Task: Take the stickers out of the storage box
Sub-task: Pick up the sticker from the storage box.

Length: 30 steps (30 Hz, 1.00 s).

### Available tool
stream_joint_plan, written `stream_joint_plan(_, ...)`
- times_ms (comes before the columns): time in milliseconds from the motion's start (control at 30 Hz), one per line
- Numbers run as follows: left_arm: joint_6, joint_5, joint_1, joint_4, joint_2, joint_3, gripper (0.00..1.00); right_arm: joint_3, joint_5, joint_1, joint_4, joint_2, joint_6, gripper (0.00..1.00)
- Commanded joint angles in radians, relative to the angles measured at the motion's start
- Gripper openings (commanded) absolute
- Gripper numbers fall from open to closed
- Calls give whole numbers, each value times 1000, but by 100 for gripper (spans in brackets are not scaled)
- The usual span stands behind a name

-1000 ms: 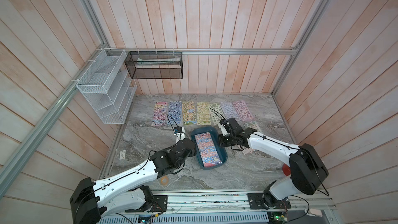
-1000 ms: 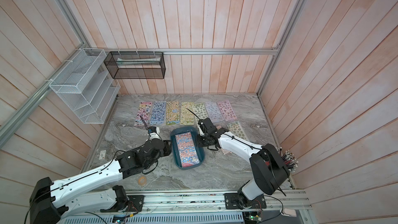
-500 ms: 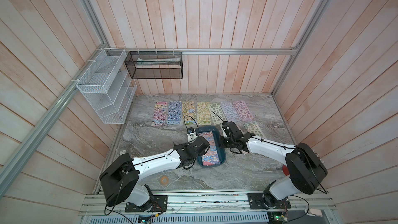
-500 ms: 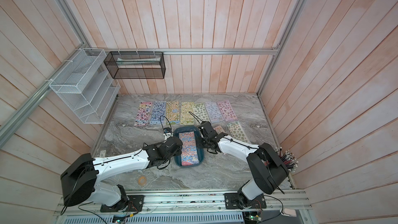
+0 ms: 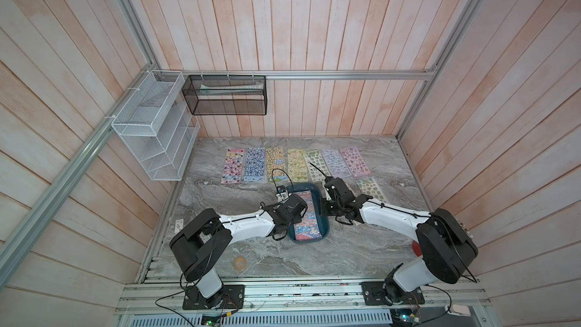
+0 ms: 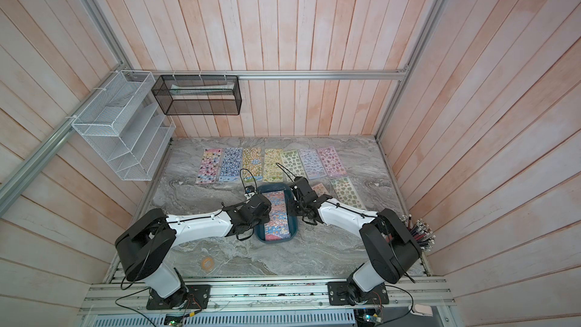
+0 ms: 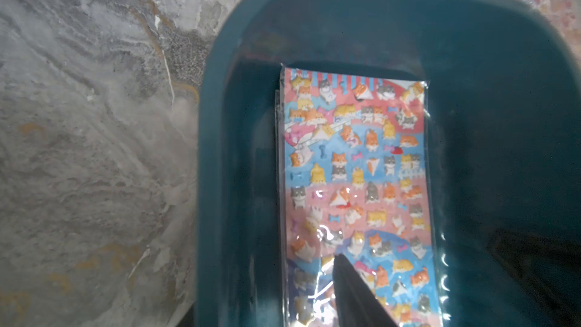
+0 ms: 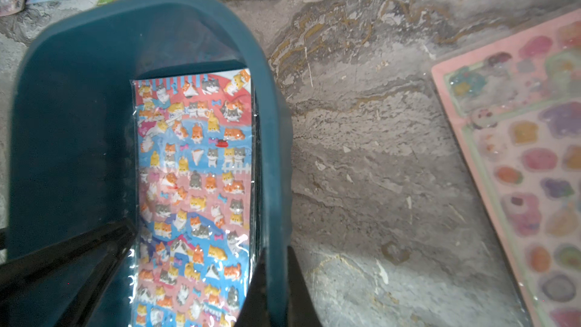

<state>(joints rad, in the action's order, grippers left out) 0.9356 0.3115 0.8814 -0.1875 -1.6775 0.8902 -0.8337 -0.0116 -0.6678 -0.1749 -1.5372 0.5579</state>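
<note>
The storage box [image 5: 308, 240] is a dark teal tray in mid-table, seen in both top views and both wrist views. In it lies a pink-and-blue sheet of stickers [image 7: 358, 165] dotted with small cats; the edge of another sheet shows beneath. My left gripper [image 7: 418, 246] is open across the box's left wall, one fingertip [image 7: 341, 265] on the sheet and the other finger outside the wall. My right gripper [image 8: 273, 265] is shut on the box's right wall [image 8: 273, 158], one finger inside and one outside. Several more stickers [image 5: 276, 165] lie in a row behind the box.
Two more sheets [image 5: 372, 188] lie to the right of the box, one pink [image 8: 518, 168] beside my right arm. A white wire rack [image 5: 154, 139] and a black mesh basket [image 5: 224, 95] hang on the walls. A small ring [image 5: 240, 262] lies near the table's front edge.
My left arm has swung right from beside the box's left wall to over the box, and one finger now reaches inside. The right gripper has kept its hold on the wall.
</note>
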Motion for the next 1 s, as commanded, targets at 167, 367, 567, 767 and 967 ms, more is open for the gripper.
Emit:
stream_joint_plan(167, -28, 83, -2, -68, 96, 22, 55, 6, -21, -7, 49, -3, 2, 0)
stream_joint_plan(367, -140, 116, -2, -193, 220, 101, 58, 5, -25, -7, 49, -4, 5, 0)
stream_joint_plan(567, -172, 83, 19, -250, 194, 176, 55, -1, -29, -7, 47, -8, 10, 0)
stream_joint_plan(767, -172, 58, 35, -227, 115, 225, 50, 2, -29, -7, 46, -9, 11, 0)
stream_joint_plan(967, -135, -34, -10, -153, 45, 175, 50, 1, -35, -7, 52, -15, 10, 0)
